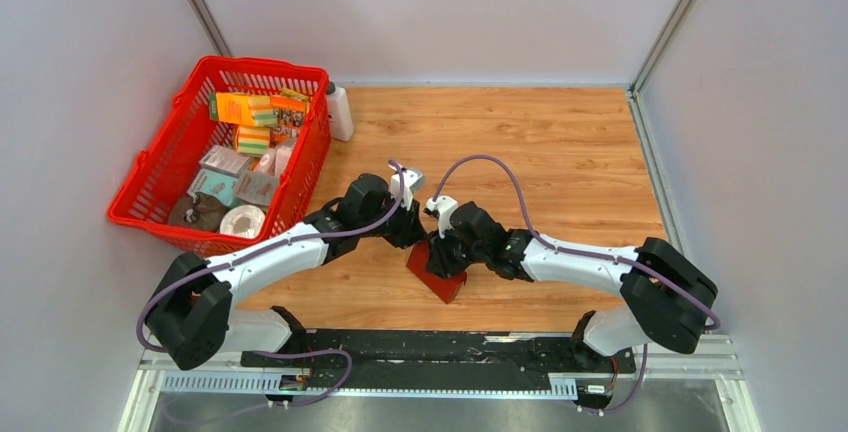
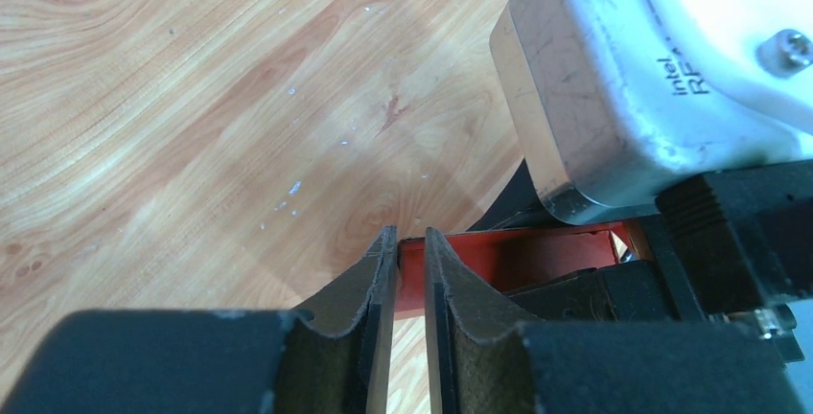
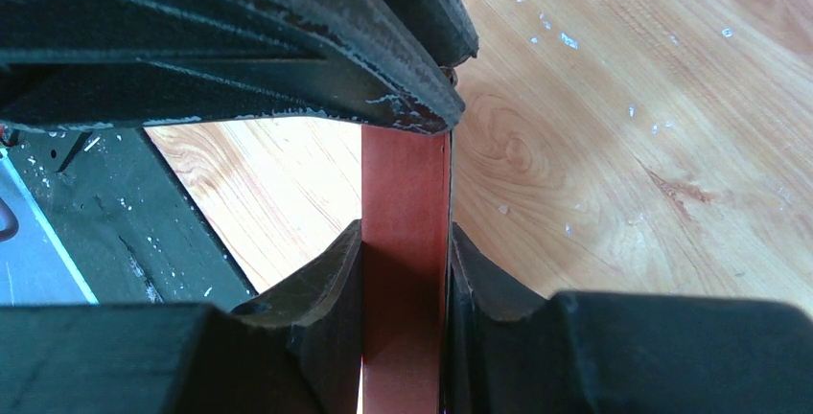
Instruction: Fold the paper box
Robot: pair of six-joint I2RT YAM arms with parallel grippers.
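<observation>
Paper box (image 1: 438, 276), dark red, is held over the near middle of the wooden surface (image 1: 560, 152), between the two arms. Left gripper (image 2: 410, 241) is clamped on a thin edge of it. Right gripper (image 3: 405, 234) is clamped across a flat red panel. Whether the box touches the surface cannot be told. Red basket (image 1: 160, 167) of packages stands far left, with a white bottle (image 1: 339, 112) just beside it.

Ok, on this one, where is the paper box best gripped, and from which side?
Probably by a thin wall panel, coming down from above with one finger on each face. The paper box is thin cardboard with edges standing up, so a panel slips between the fingers. The left gripper and right gripper both pinch it that way.
</observation>
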